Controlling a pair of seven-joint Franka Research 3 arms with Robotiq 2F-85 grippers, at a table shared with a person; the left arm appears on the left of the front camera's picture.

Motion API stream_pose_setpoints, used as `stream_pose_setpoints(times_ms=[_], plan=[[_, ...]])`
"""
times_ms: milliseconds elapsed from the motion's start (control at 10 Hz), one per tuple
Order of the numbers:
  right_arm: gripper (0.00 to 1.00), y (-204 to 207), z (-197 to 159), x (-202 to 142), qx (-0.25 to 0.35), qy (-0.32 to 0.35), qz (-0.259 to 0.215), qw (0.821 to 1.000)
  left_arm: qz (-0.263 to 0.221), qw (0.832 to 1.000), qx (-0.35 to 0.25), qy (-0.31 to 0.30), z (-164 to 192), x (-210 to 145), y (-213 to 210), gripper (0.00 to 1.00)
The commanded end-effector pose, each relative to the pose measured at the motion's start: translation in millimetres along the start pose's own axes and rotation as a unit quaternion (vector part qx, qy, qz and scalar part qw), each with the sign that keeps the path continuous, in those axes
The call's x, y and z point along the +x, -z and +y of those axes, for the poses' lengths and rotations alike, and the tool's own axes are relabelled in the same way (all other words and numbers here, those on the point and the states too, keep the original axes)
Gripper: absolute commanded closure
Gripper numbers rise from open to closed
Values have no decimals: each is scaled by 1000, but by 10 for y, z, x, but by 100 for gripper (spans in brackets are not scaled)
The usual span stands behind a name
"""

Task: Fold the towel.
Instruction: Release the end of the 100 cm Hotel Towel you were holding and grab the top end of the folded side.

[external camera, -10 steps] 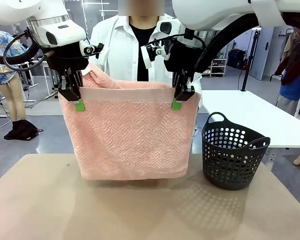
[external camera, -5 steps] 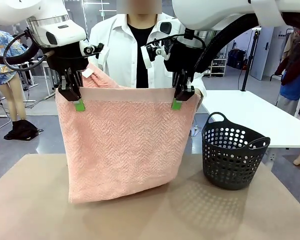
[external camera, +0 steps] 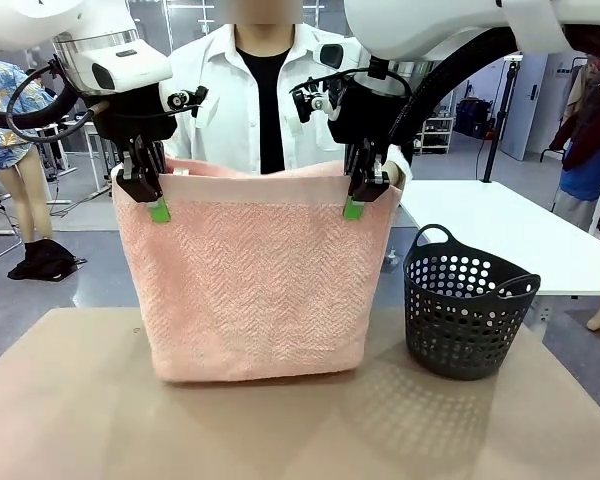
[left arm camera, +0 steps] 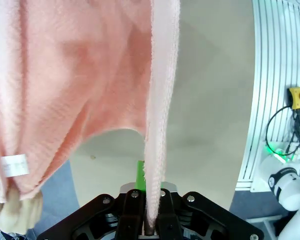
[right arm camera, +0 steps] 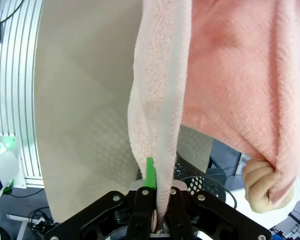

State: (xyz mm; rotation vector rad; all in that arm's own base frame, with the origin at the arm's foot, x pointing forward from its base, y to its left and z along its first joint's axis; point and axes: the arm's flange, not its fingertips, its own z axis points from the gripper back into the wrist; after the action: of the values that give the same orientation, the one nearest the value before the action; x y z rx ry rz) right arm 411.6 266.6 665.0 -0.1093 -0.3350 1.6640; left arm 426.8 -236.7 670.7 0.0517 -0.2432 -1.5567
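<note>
Upper left in the front view, the left gripper (external camera: 150,200) is clamped on the towel (external camera: 255,280), which hangs mid-frame over the table (external camera: 70,400); the right gripper (external camera: 358,198) pinches the opposite top corner; the right wrist view adds a person's fist (right arm camera: 262,185) gripping the far layer.

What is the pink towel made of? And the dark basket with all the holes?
The towel looks like soft terry cloth, maybe cotton: fuzzy zigzag weave, smooth band on top. The basket looks like matte plastic: even round holes, handles moulded into the rim.
</note>
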Motion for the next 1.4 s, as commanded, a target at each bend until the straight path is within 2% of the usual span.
stream_pose_setpoints(times_ms=[0, 1000, 1100, 1200, 1300], plan=[[100, -3, 0, -4, 1, -1, 0, 1000, 1, 1000, 2, -1, 1, -6, -15, 100], [100, -3, 0, -4, 1, -1, 0, 1000, 1, 1000, 2, -1, 1, -6, -15, 100], [97, 0, 0, 1, 0, 0, 0, 1000, 1, 1000, 2, -1, 1, -6, -15, 100], [97, -11, -24, -12, -1, 1, -15, 1000, 0, 1000, 0, 0, 0, 0, 0, 60], [53, -13, -27, -15, 1, -6, -8, 1000, -5, 1000, 3, 8, 2, 7, -20, 60]])
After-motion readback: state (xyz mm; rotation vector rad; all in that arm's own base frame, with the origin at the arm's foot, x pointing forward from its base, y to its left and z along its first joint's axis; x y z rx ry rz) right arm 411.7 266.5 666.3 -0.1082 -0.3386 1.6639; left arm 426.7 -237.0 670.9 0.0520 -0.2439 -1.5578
